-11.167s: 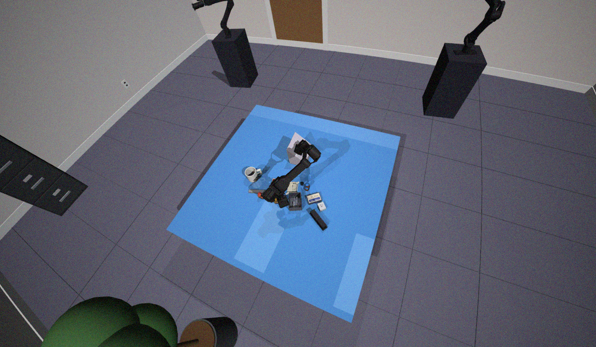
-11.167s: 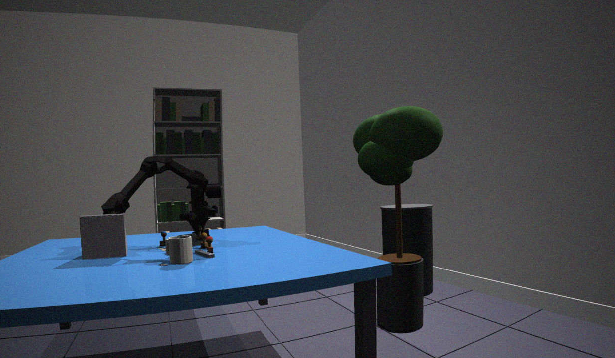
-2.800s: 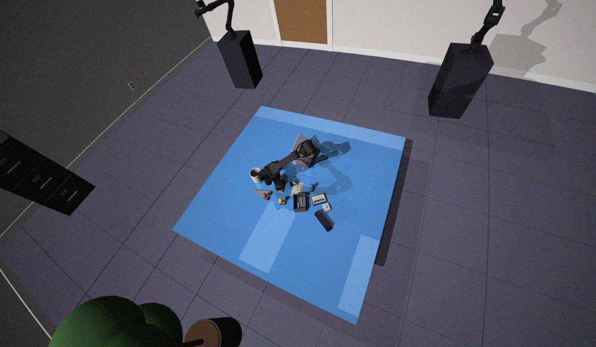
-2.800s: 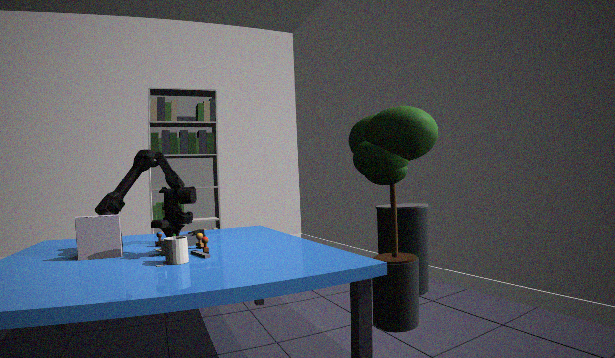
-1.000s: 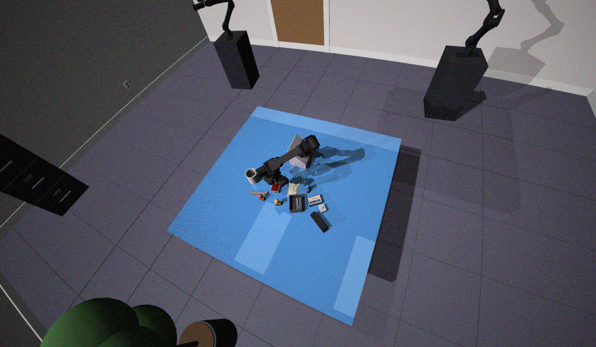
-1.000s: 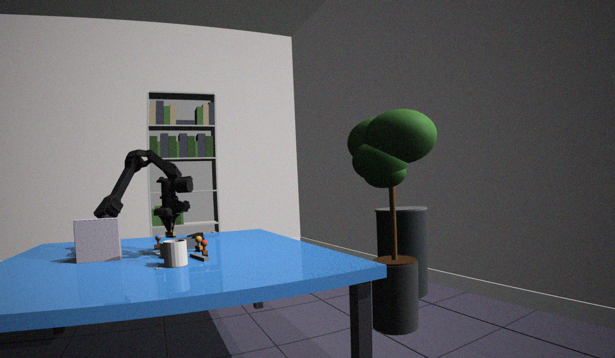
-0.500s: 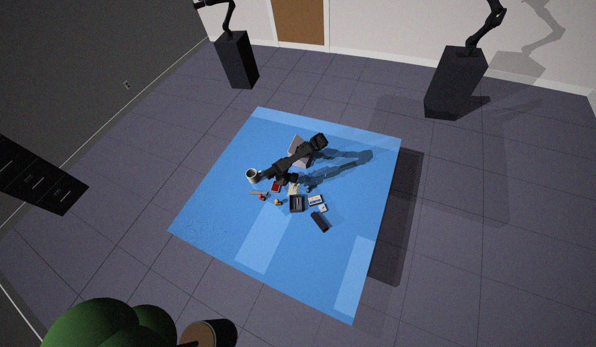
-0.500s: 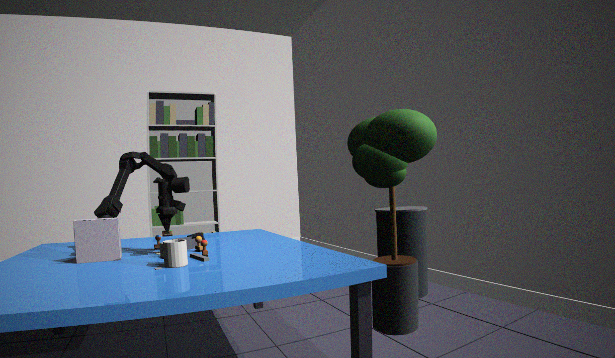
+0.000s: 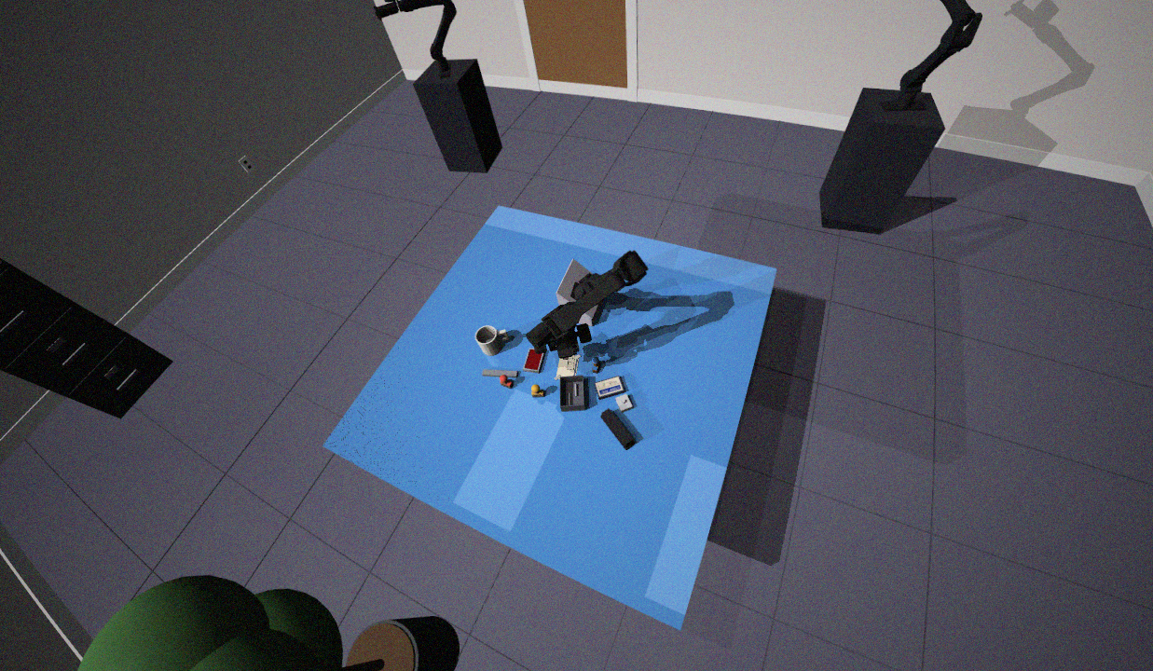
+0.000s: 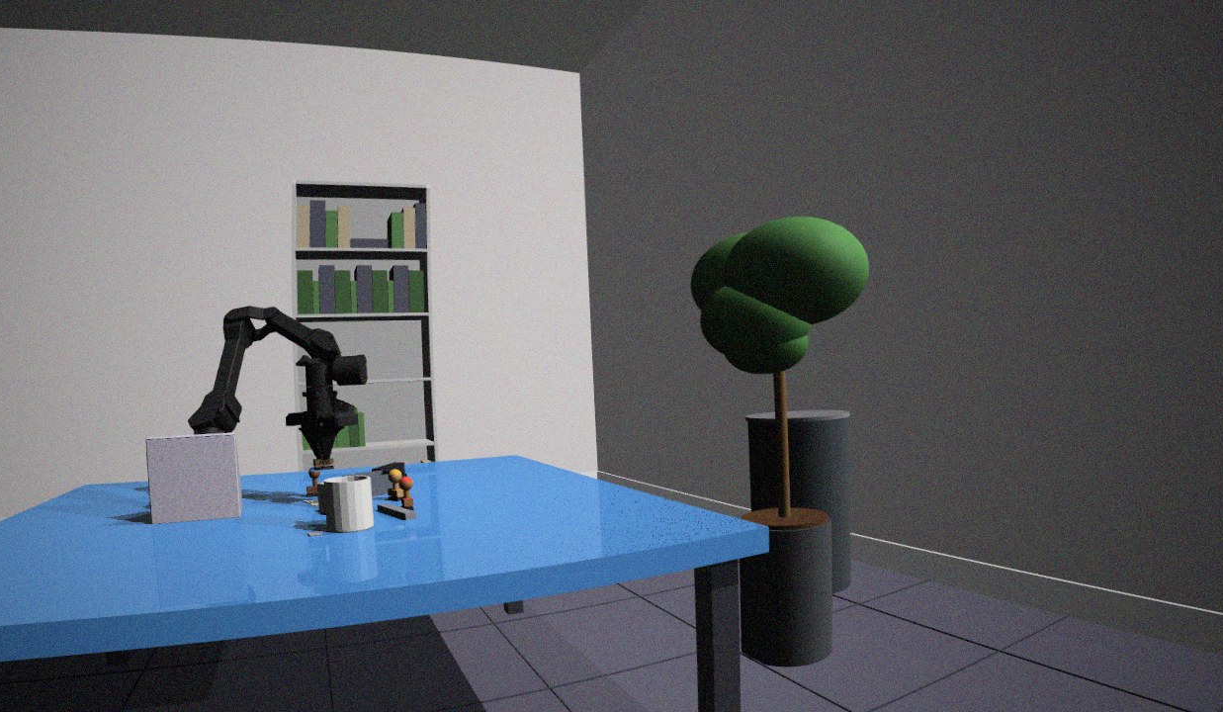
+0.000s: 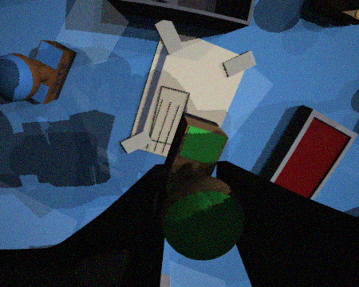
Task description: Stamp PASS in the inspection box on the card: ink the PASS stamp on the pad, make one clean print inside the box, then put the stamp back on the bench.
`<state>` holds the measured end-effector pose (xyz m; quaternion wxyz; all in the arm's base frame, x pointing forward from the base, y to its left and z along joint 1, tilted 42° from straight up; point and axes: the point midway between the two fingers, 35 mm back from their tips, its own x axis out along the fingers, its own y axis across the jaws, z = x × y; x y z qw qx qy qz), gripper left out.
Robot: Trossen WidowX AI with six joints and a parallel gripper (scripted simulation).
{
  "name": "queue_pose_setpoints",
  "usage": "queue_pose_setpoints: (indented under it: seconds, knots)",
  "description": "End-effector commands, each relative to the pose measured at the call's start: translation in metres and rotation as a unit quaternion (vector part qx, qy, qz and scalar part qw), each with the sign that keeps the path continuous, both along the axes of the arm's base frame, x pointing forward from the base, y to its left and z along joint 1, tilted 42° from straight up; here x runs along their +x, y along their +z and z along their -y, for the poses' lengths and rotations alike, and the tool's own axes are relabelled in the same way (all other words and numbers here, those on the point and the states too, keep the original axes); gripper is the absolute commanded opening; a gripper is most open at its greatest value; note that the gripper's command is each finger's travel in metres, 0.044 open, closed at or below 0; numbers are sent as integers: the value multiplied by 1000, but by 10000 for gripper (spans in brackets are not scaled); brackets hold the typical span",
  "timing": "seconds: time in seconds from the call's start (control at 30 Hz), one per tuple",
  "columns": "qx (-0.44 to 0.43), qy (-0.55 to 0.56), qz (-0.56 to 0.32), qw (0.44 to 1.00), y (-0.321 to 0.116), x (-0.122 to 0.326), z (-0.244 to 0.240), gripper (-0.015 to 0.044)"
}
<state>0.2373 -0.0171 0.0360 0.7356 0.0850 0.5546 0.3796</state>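
Observation:
My gripper (image 10: 322,455) (image 11: 191,172) is shut on the green-knobbed stamp (image 11: 203,225) (image 10: 323,463), held upright above the bench. In the wrist view the stamp's wooden base overlaps the lower edge of the cream card (image 11: 203,72) (image 9: 568,367). The card is held by grey tabs and shows an outlined panel with several lines. The stamp covers part of the card; I cannot tell where the inspection box lies. No red print shows on the visible part. The red ink pad (image 11: 313,157) (image 9: 533,360) lies to the right in the wrist view. The stamp's underside is hidden.
A blue-knobbed stamp (image 11: 12,77) (image 9: 597,364) stands beside the card. A dark tray (image 9: 574,408) adjoins the card's far end. Yellow (image 9: 536,390) (image 10: 394,478) and red (image 9: 504,380) (image 10: 406,485) knobbed stamps, a grey bar (image 9: 501,373) and a mug (image 9: 488,339) (image 10: 348,502) stand nearby.

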Motion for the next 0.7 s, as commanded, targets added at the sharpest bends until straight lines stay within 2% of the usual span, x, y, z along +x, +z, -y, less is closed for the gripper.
queue_pose_setpoints:
  seconds: [0.0,0.67]
  knots:
    - [-2,31,28,999,4,-3,-6,0]
    - [-3,30,28,999,-6,0,-13,0]
